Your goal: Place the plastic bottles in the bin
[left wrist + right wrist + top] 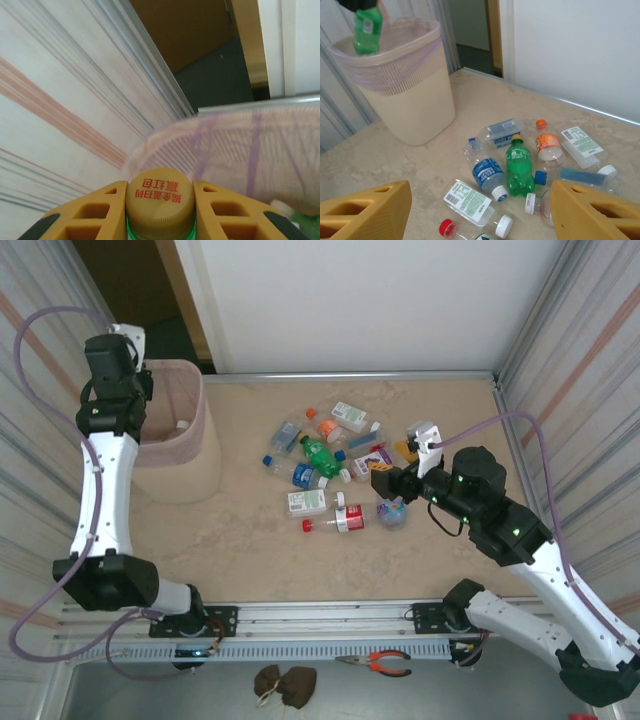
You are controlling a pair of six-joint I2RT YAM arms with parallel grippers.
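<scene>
Dangling green bottle (367, 31), yellow cap (160, 200), pale bin (415, 100)

The bin (410, 105) is pale pink with a net pattern near its top. The green bottle (367, 30) above it has a gold cap (160, 200) with red writing, and the left gripper (160, 192) has yellow-orange fingers (95, 215). On the sandy, cloudy table (395, 165) are a second green bottle (519, 165) with a yellow cap, a blue-label bottle (487, 175), an orange-label bottle (548, 142) with an orange cap, and a white-label bottle (465, 197) with green print and a white cap. The wall (55, 100) is white with pink and grey-blue stripes.
</scene>
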